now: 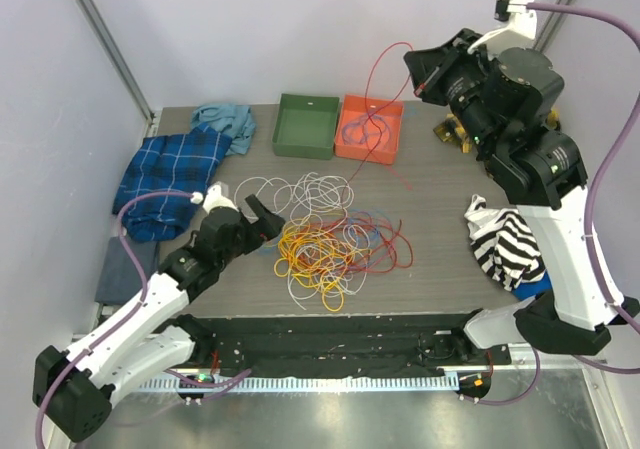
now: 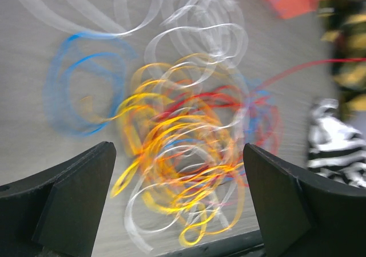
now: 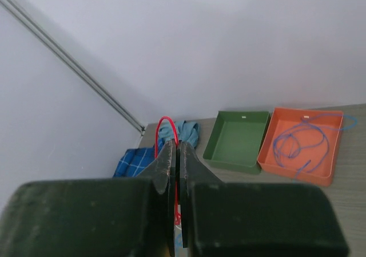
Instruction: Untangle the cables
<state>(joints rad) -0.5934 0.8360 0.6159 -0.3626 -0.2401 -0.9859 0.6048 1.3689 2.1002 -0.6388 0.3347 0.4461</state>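
A tangle of thin cables [image 1: 325, 239], yellow, orange, red, white and blue, lies mid-table; it shows blurred in the left wrist view [image 2: 183, 148]. My left gripper [image 1: 262, 219] is open and empty, just left of the pile, its fingers [image 2: 80, 200] either side of the yellow loops. My right gripper [image 1: 420, 77] is raised high above the orange tray [image 1: 368, 129] and shut on a red cable [image 1: 385, 69], which loops over the fingertips [image 3: 166, 132] and hangs down to the table. A blue cable [image 3: 300, 142] lies in the orange tray.
A green tray [image 1: 306, 125] stands left of the orange one. A blue plaid cloth [image 1: 170, 174] and a teal cloth [image 1: 226, 121] lie at the left, a striped black-and-white cloth [image 1: 508, 244] at the right, and a yellow-black object [image 1: 455, 131] behind the right arm.
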